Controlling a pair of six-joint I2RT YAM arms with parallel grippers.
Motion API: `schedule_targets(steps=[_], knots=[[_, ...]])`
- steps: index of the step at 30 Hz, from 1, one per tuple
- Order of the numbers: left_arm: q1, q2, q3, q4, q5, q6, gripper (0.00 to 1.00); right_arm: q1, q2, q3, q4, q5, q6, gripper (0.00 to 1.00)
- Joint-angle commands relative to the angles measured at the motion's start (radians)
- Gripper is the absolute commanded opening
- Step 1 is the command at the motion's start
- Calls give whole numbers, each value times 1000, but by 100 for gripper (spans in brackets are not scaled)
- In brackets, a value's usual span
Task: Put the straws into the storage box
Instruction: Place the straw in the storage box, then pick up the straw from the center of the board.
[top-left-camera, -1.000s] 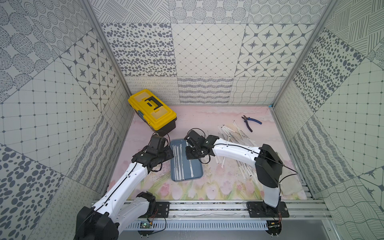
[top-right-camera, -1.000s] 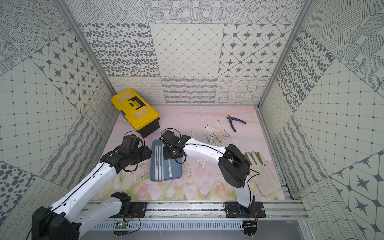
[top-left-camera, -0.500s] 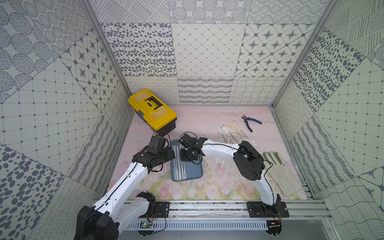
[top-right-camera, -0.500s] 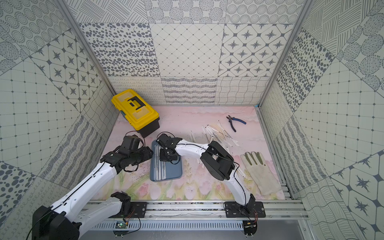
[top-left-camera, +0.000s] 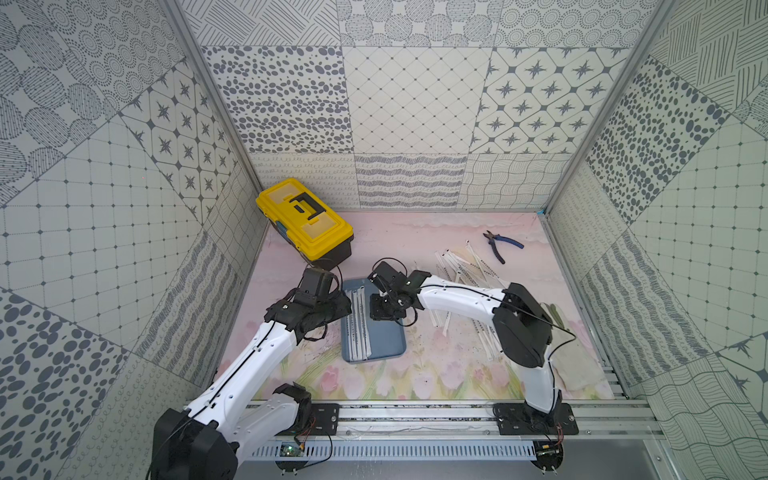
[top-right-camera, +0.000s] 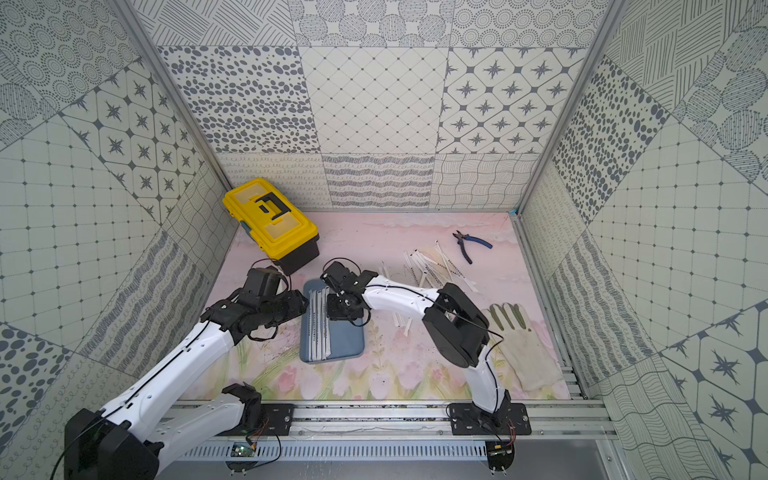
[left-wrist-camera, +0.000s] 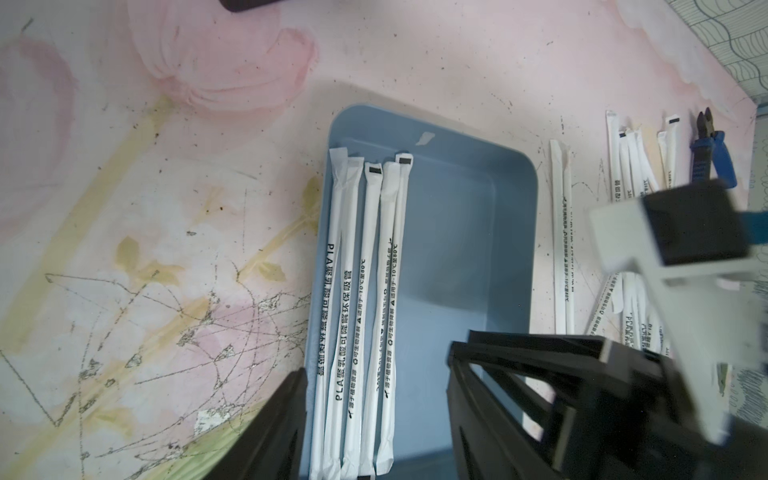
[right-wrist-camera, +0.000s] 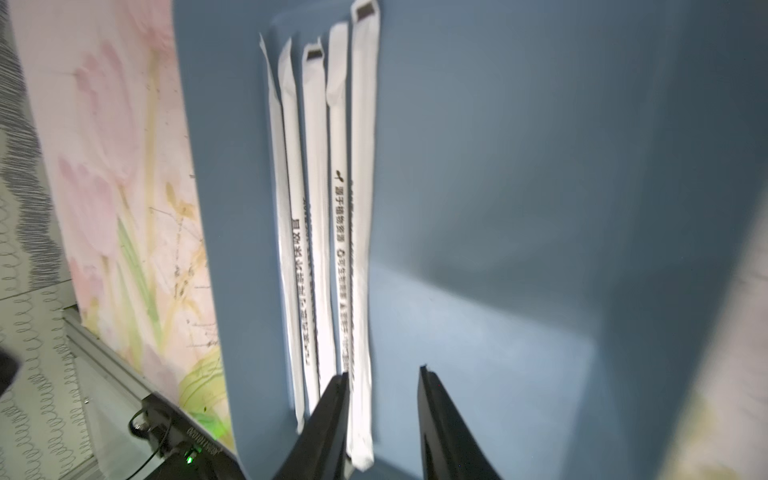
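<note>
Step in hand: release into box. R gripper sits low over the box floor, jaws part open, nothing clamped. Of the straws in the box, one lies flat between the jaws against one finger, and four more lie just outside that finger. Open wider before lift. Raise straight up with no side travel, else the finger may drag the wrapper. L gripper is open at the left box wall; rim grip can't be confirmed. Loose straws lie outside the box, behind R gripper along its forearm.
</note>
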Motion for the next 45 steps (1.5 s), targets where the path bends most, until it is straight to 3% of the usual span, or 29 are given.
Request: schedule_targets(steps=[1,5,9,27,34,40,45], knots=[[-104,70,72,0,-22,61,59,-124,-127,-105,-76,146,-99,31],[-265,213,131,41,5,83,59,-218,-86,-95,-153,259,-260,31],[-347,310,161,78,11,60,59,-252,1,-24,-163,293,-331,29],[-364,338,138,92,-33,66,60,-246,174,76,-118,268,-340,21],[-314,269,107,54,-75,71,60,-240,180,58,-116,265,-319,13],[-185,121,83,-18,-113,84,60,-183,17,35,-96,241,-244,7],[-85,41,64,-61,-120,89,60,-63,-75,21,-22,165,-96,8]])
